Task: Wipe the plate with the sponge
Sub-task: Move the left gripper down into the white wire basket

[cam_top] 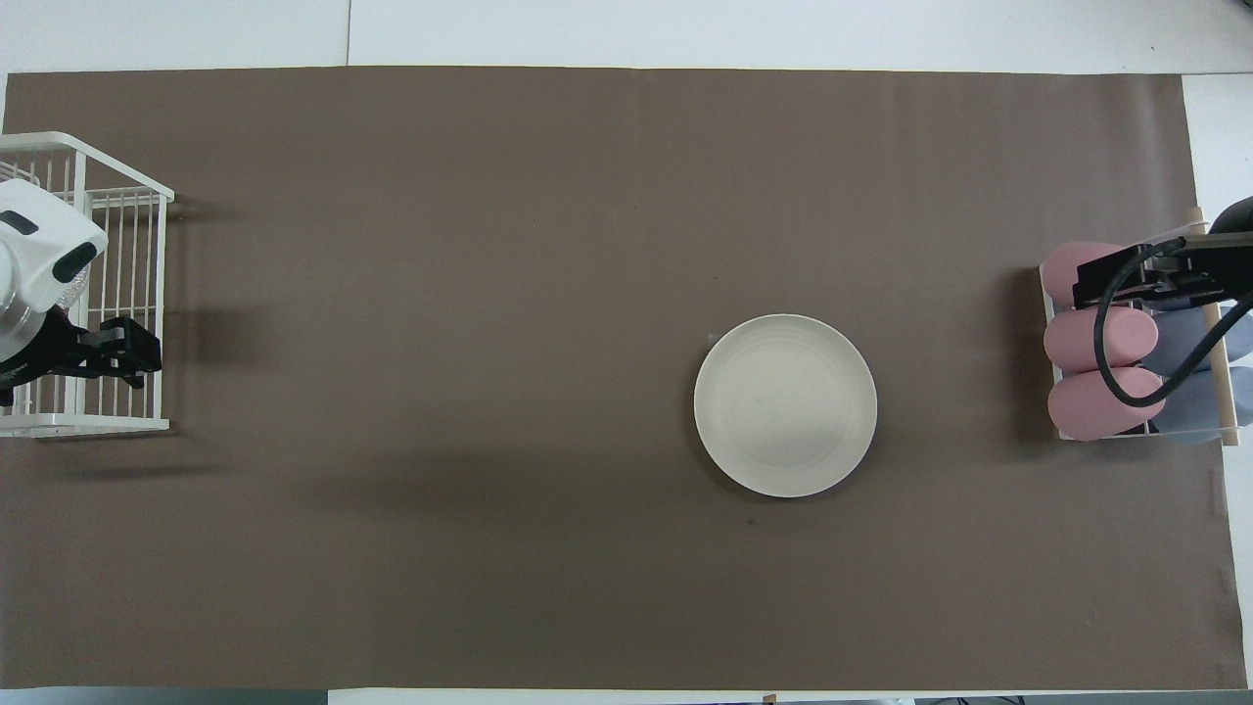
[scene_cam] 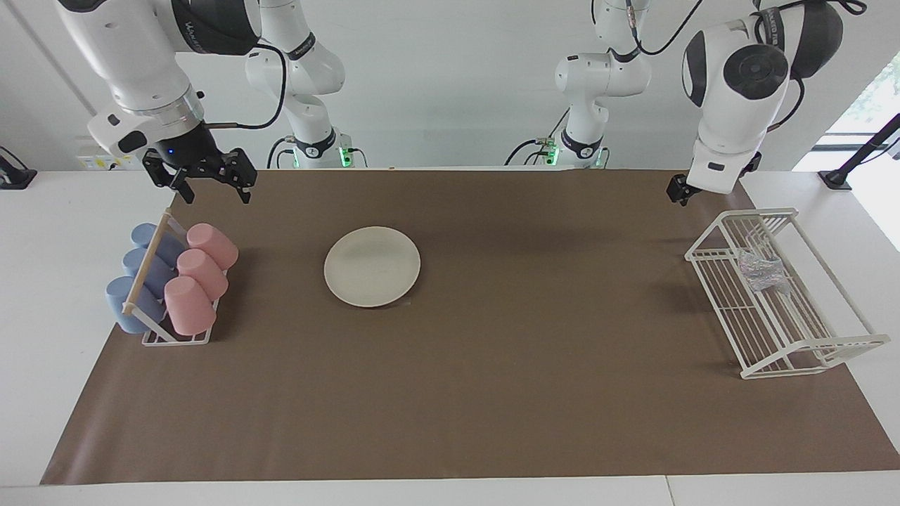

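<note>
Sponge (scene_cam: 759, 270) inside wire rack (scene_cam: 815, 348)

Facing view: high, across the table (scene_cam: 450, 422) from the robots, looking back at them, whole brown mat (scene_cam: 492, 393) in frame; overhead view: steeply down from above the robots' end; both sharing mat and plate (scene_cam: 372, 266), half a turn apart.

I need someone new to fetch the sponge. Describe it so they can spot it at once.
Start at the white wire rack at the left arm's end of the brown mat. The sponge lies inside that rack, on its wire floor. It is a small, shiny, silvery, crinkled pad, unlike the rack's straight white wires and far smaller than the cream plate on the mat.
</note>
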Robot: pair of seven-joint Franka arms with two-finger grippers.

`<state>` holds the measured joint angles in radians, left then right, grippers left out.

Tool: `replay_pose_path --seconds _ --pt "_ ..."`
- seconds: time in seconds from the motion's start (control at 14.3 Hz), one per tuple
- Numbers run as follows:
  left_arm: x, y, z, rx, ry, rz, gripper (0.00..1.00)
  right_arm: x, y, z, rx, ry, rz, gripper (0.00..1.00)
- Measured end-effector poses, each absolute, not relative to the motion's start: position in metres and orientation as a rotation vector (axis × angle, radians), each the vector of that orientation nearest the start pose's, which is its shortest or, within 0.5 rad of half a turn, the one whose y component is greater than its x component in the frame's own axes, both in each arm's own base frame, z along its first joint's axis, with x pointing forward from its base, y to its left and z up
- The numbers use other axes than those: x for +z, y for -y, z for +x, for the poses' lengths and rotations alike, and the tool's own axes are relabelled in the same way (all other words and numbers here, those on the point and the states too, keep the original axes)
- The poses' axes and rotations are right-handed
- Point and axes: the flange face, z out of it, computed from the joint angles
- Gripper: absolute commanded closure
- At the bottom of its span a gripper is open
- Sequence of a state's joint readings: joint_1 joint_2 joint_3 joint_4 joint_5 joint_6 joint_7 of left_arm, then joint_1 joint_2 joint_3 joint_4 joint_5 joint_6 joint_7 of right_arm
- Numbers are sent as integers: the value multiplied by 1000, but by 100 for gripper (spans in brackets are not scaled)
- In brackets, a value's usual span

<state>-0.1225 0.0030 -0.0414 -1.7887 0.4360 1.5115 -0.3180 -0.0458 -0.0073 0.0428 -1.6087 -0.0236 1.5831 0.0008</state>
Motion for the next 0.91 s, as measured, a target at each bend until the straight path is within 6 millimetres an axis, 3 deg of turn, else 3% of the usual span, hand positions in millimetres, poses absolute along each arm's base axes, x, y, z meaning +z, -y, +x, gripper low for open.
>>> replay_pose_path --seconds 0.28,0.56,0.91 --pt "459 48 569 212 69 -2430 0 612 4 553 29 -5 -3165 0" --pt "424 40 587 204 -17 -2292 0 612 4 553 29 -5 -3165 0" --pt "405 35 600 169 -62 -2267 0 612 4 553 29 -5 -3165 0"
